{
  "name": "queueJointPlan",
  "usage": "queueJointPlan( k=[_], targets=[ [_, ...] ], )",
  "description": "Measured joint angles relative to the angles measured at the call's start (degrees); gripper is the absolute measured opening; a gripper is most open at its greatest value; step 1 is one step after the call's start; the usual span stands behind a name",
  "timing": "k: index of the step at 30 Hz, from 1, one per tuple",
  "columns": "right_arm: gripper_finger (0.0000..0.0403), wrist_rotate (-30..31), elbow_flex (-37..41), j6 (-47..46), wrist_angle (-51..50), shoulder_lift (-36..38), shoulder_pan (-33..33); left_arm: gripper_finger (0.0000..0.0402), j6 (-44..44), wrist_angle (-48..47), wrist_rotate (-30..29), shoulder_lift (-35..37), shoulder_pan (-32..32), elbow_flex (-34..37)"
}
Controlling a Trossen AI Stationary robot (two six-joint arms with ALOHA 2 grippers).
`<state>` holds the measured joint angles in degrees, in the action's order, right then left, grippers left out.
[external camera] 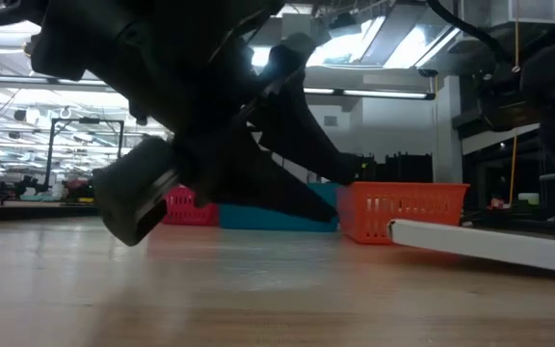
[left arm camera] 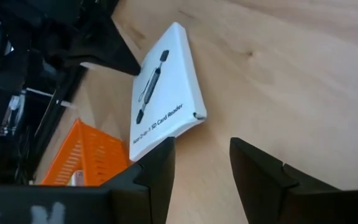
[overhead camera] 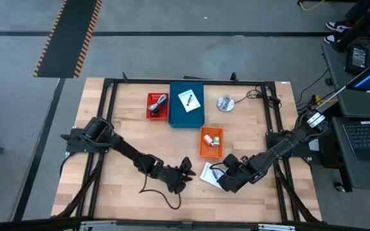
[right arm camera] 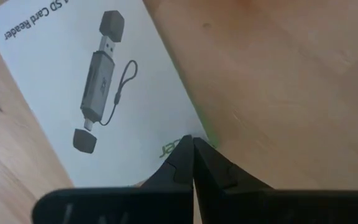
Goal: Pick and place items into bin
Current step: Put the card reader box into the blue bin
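The left gripper (overhead camera: 186, 168) is being held low over the table (overhead camera: 108, 192), fingers parted around nothing. Just beside it, the white card-reader box (overhead camera: 209, 173) is tilted up off the table near the orange bin (overhead camera: 211, 142), and is being touched by the closed right gripper (overhead camera: 221, 180).

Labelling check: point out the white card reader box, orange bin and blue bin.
white card reader box (right arm camera: 73, 81): right wrist view, printed top face.
orange bin (overhead camera: 203, 145): high view, left wall.
blue bin (overhead camera: 186, 118): high view, bare floor.
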<state>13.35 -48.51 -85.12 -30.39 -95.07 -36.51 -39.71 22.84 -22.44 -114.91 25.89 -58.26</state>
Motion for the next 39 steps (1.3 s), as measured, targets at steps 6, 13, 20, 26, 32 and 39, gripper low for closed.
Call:
queueJointPlan(
  k=[6, 13, 20, 26, 32, 39],
  targets=[
    [0.0, -0.92, 0.05, -0.1, 1.76, -0.04, 0.05, 0.0164, -5.2, -0.61, -0.68, 0.0, -0.07, 0.0],
    [0.0, -1.43, 0.07, -0.32, 3.03, -0.13, 0.05, 0.019, -8.02, -0.79, -0.37, 0.0, -0.15, -0.54],
    [0.0, -1.52, 0.11, -0.35, 3.62, -0.15, 0.05, 0.0201, -8.89, -0.62, 3.28, -0.68, -0.99, -2.26],
    [0.0, -1.63, 0.15, -0.35, 4.45, -0.17, 0.01, 0.0197, -12.97, -0.08, 3.42, -4.7, -1.83, -4.88],
    [0.0, -1.84, 0.15, -0.35, 3.93, -0.13, -0.03, 0.0197, -17.03, -0.88, -2.29, -7.71, -1.42, -8.3],
    [0.0, -1.86, 0.15, -0.35, 4.02, -0.13, -0.02, 0.0196, -16.25, -3.94, 2.37, -7.87, -1.79, -9.35]
  ],
)
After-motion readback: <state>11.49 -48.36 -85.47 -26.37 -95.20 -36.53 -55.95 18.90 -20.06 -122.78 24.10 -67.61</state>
